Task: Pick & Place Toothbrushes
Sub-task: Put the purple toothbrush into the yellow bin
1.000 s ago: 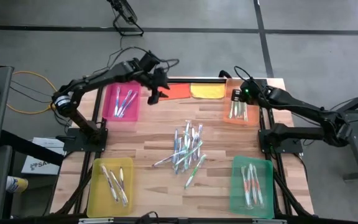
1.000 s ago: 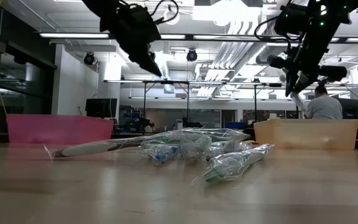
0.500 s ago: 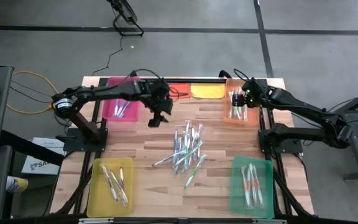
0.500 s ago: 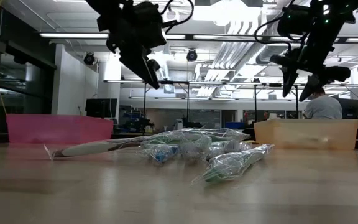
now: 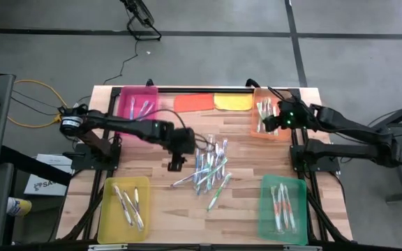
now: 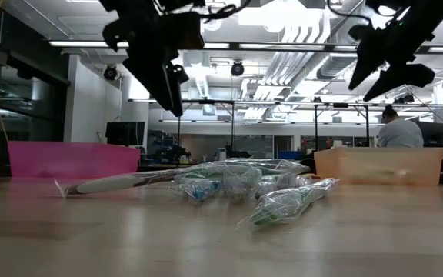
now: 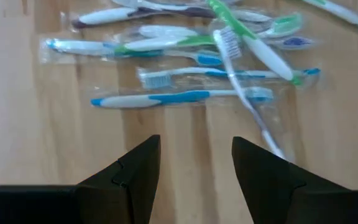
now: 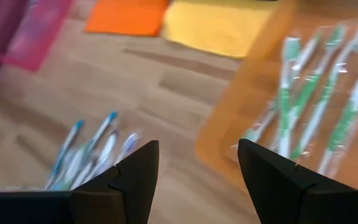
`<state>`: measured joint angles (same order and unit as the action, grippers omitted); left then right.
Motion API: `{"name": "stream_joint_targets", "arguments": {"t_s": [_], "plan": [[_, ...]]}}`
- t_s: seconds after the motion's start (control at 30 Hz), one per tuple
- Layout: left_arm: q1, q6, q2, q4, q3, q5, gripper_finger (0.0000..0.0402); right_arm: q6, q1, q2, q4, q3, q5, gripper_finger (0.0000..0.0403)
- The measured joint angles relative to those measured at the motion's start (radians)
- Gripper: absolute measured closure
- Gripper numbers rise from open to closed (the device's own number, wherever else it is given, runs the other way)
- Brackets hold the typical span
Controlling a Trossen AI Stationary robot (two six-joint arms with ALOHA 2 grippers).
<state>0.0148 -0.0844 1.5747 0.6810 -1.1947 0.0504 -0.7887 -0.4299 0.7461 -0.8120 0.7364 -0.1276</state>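
the table [image 5: 152, 157] is seen from above, with four trays at its corners. the pile of toothbrushes [image 5: 209, 167] lies in the middle, apart from every tray. the left gripper [image 5: 176, 157] is held just beside the pile, half open and empty. a pick-up seems to be starting; a drop onto one brush is called for next. the right gripper [image 5: 276, 123] is held spread and empty by the orange tray [image 5: 254, 131]. which brush is meant cannot be told.
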Motion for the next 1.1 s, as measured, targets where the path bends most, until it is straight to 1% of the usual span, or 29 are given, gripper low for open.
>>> {"name": "stream_joint_targets", "arguments": {"t_s": [0.13, 0.27, 0.4, 0.5, 0.7, 0.77, 0.87, 1.0, 1.1], "plan": [[0.083, 0.102, 0.0, -0.013, 0.0, -0.071, 0.0206, -0.025, 0.093, -0.034, 0.0, 0.0, -0.012, 0.019], [0.15, 0.179, 0.0, -0.029, 0.0, -0.127, 0.0206, -0.048, 0.181, -0.047, 0.0, 0.0, -0.047, 0.019], [0.206, 0.264, 0.032, -0.023, 0.001, -0.194, 0.0205, -0.058, 0.268, -0.046, -0.001, 0.0, -0.061, 0.019], [0.239, 0.309, 0.074, -0.043, -0.001, -0.199, 0.0193, -0.082, 0.331, -0.041, -0.001, 0.0, -0.08, 0.019], [0.29, 0.352, 0.168, -0.063, 0.0, -0.192, 0.0136, -0.145, 0.451, -0.038, -0.001, 0.0, -0.157, 0.019], [0.296, 0.38, 0.189, -0.068, 0.0, -0.192, 0.0123, -0.166, 0.486, -0.036, -0.001, 0.0, -0.181, 0.019], [0.294, 0.429, 0.222, -0.065, 0.0, -0.197, 0.0117, -0.197, 0.534, -0.034, -0.001, 0.0, -0.208, 0.019], [0.293, 0.444, 0.256, -0.077, 0.0, -0.191, 0.0117, -0.239, 0.592, -0.034, 0.0, 0.0, -0.242, 0.019], [0.293, 0.478, 0.278, -0.084, 0.0, -0.166, 0.012, -0.265, 0.631, -0.034, 0.0, 0.0, -0.262, 0.019]]}}
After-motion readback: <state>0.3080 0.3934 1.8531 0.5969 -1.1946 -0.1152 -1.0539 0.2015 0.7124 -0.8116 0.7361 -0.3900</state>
